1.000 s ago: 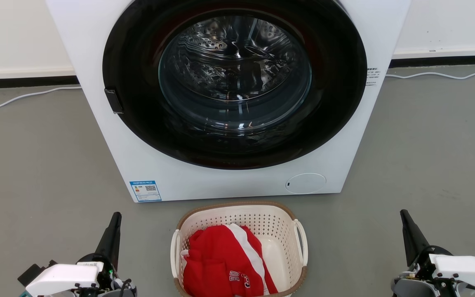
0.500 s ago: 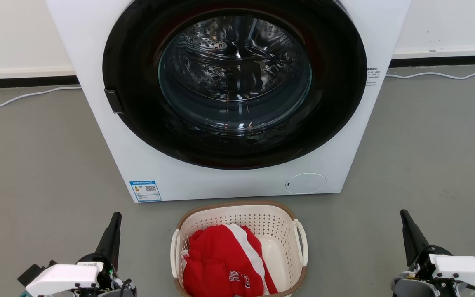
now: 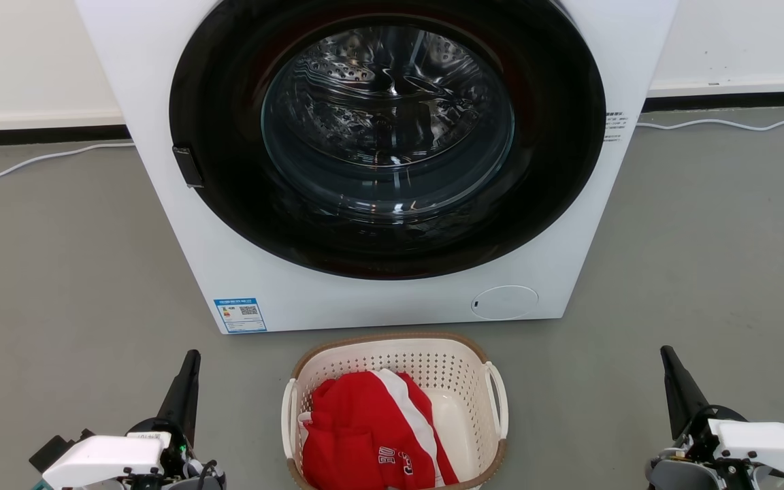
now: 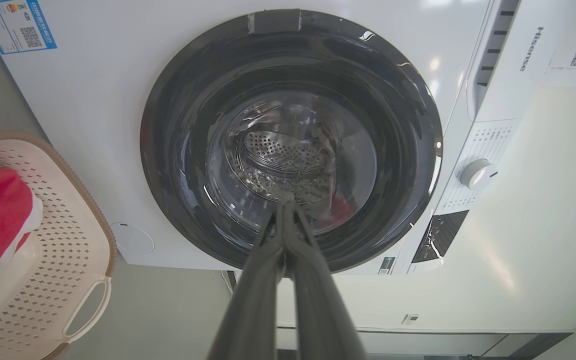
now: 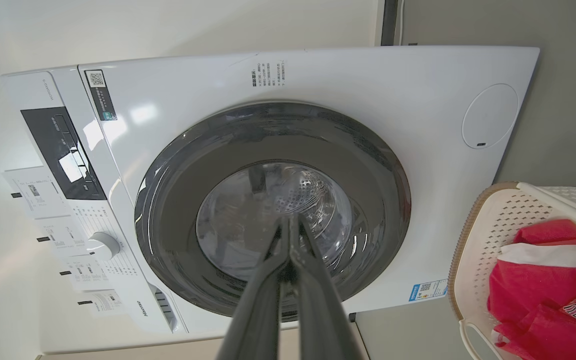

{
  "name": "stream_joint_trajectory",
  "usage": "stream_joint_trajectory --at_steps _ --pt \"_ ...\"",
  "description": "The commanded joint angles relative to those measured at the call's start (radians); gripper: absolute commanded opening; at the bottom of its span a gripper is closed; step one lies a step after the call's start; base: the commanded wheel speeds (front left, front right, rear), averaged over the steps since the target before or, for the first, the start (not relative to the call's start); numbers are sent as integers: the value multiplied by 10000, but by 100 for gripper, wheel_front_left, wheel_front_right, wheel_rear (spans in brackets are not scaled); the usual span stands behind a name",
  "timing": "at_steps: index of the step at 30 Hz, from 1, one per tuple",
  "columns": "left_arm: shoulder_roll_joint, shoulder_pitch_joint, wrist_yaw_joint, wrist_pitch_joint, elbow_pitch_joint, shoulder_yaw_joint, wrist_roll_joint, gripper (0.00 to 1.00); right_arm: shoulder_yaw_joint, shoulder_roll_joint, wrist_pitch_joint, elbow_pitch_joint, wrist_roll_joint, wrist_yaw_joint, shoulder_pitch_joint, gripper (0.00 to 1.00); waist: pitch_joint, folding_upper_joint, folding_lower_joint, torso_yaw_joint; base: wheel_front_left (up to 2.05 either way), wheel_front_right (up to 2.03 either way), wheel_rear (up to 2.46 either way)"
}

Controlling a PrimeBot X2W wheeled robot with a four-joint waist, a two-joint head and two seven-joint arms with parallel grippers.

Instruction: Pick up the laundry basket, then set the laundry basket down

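Observation:
The laundry basket [image 3: 392, 357], cream-white and perforated with a brown rim and white loop handles, stands on the grey floor just in front of the washing machine. Red and white clothing [image 3: 371, 432] lies inside it. My left gripper [image 3: 191, 358] rests at the lower left, well apart from the basket, its fingers shut with nothing between them. My right gripper [image 3: 667, 354] rests at the lower right, farther off, also shut and empty. In the left wrist view the basket [image 4: 75, 240] shows at the left edge beside the gripper [image 4: 285, 201]. In the right wrist view the basket [image 5: 483, 240] shows at the right edge beside the gripper [image 5: 288, 218].
A big white washing machine [image 3: 181, 224] with a closed dark round door [image 3: 385, 136] stands right behind the basket. White cables [image 3: 31, 160] run along the floor by the wall on both sides. Grey floor [image 3: 58, 286] stretches out left and right of the machine.

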Motion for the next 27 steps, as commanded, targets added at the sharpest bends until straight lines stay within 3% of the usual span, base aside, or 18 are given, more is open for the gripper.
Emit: stream_joint_trajectory --at_steps 1,27 --pt "118 -523 -73 60 -285 295 -51 0 187 -108 75 -294 68 73 -597 0 0 0 0 0 0 0 0" --pt "118 -523 -73 60 -285 295 -51 0 187 -108 75 -294 68 73 -597 0 0 0 0 0 0 0 0"
